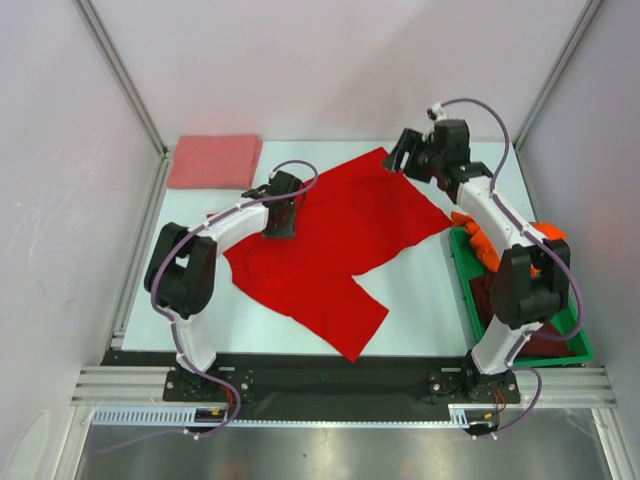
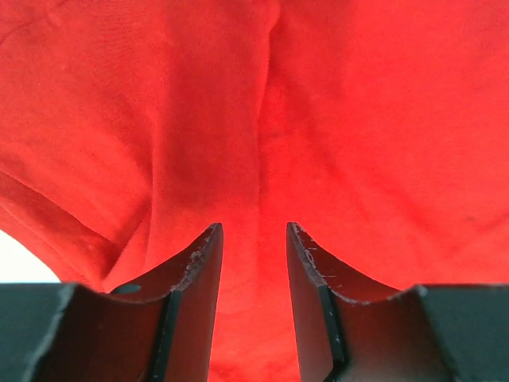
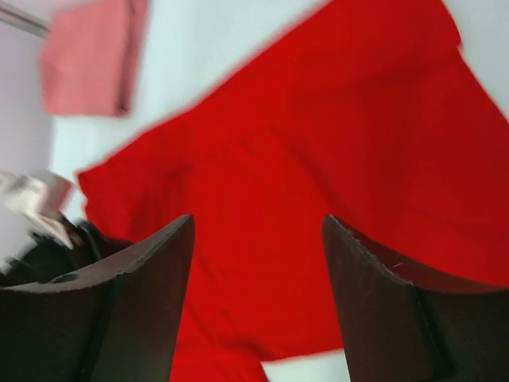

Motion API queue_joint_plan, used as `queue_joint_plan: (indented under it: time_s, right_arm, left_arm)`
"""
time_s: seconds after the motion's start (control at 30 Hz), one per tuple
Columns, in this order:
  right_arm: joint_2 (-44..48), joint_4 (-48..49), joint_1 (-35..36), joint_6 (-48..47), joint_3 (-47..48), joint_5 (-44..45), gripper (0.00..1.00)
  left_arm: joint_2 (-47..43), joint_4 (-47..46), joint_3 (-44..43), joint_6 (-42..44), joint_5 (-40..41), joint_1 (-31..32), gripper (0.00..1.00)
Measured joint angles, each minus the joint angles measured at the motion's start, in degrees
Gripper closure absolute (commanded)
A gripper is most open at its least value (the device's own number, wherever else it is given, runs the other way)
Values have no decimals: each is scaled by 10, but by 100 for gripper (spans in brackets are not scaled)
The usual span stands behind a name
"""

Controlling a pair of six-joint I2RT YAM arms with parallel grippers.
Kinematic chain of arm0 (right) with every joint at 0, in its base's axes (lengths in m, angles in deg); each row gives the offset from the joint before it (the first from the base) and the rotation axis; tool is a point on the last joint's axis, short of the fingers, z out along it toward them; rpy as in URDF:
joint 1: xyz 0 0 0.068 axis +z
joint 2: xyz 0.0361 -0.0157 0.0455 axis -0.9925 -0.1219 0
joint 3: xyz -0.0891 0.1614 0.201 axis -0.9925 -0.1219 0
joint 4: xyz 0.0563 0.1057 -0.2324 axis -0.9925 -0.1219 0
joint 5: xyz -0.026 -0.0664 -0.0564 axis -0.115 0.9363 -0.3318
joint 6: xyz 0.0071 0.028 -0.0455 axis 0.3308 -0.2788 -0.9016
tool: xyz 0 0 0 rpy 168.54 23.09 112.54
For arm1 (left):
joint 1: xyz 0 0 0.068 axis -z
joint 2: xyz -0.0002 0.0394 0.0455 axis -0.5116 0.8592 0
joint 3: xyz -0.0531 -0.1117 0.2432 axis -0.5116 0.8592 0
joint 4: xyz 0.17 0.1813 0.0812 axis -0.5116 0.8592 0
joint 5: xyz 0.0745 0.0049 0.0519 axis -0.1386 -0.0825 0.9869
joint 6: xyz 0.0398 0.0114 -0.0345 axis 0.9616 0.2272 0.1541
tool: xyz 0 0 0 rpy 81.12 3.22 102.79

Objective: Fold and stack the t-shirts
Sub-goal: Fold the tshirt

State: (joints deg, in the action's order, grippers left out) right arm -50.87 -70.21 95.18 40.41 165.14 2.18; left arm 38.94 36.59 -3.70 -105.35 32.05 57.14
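A bright red t-shirt (image 1: 330,250) lies spread and crumpled across the middle of the table. My left gripper (image 1: 280,225) is low over the shirt's left part. In the left wrist view the left gripper (image 2: 250,227) has its jaws apart, and a raised crease of red cloth (image 2: 318,119) runs in the gap. My right gripper (image 1: 400,155) hovers at the shirt's far corner. In its own blurred view the right gripper (image 3: 258,219) is wide open above the red cloth (image 3: 318,119), holding nothing. A folded salmon-pink t-shirt (image 1: 213,161) lies at the back left.
A green bin (image 1: 570,345) stands at the right edge by the right arm. An orange t-shirt (image 1: 480,240) hangs over its far rim and a dark maroon one (image 1: 490,295) lies inside. The salmon-pink t-shirt (image 3: 87,60) also shows in the right wrist view.
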Motion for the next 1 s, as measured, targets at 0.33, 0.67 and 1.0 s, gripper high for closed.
queue_joint_plan:
  time_s: [0.33,0.67,1.0]
  right_arm:
    - [74,-30,24,-31,-174,18,31]
    - [104,-9,88,-33,-189,20,31]
    - [104,-4,87,-35,-205,26,30]
  left_arm:
    - [78,37,-63,20,20,1,70]
    - [113,59,-90,40,31,-2,100]
    - [113,79,-129,59,3,-71,100]
